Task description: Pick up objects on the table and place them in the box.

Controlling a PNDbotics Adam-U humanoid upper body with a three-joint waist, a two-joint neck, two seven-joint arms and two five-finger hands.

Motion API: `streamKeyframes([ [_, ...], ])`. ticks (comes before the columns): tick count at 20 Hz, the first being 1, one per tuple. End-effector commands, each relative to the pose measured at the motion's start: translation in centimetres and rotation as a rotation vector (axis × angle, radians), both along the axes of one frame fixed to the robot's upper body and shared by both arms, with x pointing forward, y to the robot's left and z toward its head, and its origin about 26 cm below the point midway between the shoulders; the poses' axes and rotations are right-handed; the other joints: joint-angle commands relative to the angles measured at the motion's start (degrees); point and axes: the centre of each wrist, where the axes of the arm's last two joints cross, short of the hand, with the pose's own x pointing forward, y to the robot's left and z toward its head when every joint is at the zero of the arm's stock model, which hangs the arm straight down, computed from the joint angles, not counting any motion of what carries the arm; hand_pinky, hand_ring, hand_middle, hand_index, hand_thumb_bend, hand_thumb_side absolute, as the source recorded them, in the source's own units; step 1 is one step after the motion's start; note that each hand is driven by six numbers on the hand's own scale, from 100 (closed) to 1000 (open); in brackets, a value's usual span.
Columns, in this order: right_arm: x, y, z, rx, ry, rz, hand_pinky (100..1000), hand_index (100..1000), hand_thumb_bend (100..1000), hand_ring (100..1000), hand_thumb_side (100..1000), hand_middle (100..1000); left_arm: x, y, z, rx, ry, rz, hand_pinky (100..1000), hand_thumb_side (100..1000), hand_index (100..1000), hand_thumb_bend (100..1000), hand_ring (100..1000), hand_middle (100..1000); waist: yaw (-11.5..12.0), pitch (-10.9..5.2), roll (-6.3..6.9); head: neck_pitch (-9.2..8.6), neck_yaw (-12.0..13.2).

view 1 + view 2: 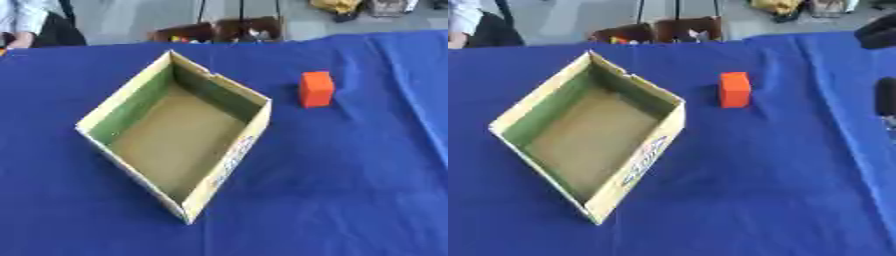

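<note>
An open cardboard box with green inner walls lies askew on the blue cloth at centre left, and its brown floor is bare. An orange block stands upright to the right of the box's far corner, a short way apart from it. Black parts of my right hand show only at the right edge of the right eye view, to the right of the block and well apart from it. Nothing touches the block. My left hand shows in neither view.
The table is covered by a blue cloth with a long fold running down its right side. Brown crates holding small items stand past the far edge.
</note>
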Motion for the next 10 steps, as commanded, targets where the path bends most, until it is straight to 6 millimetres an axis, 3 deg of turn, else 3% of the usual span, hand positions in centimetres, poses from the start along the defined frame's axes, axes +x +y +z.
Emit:
streamKeyframes([
  [1, -0.3, 0.2, 0.9, -0.019, -0.027, 0.007, 723, 758, 100, 708, 651, 682, -0.3, 0.4, 1.1, 0.027, -0.029, 0.009, 502, 829, 888, 100, 683, 814, -0.04, -1.81, -1.26, -0.75, -0.35],
  [5, -0.3, 0.2, 1.3, -0.012, -0.034, 0.007, 726, 764, 100, 717, 654, 692, -0.3, 0.4, 1.1, 0.027, -0.028, 0.009, 501, 829, 889, 100, 683, 814, 0.16, -1.91, -1.43, -1.07, -0.75],
  [10, -0.5, 0.3, 3.1, -0.048, -0.055, -0.024, 740, 799, 100, 745, 690, 738, -0.3, 0.4, 1.2, 0.031, -0.026, 0.005, 501, 828, 890, 100, 683, 814, 0.67, -2.18, -1.80, -1.31, -1.37],
])
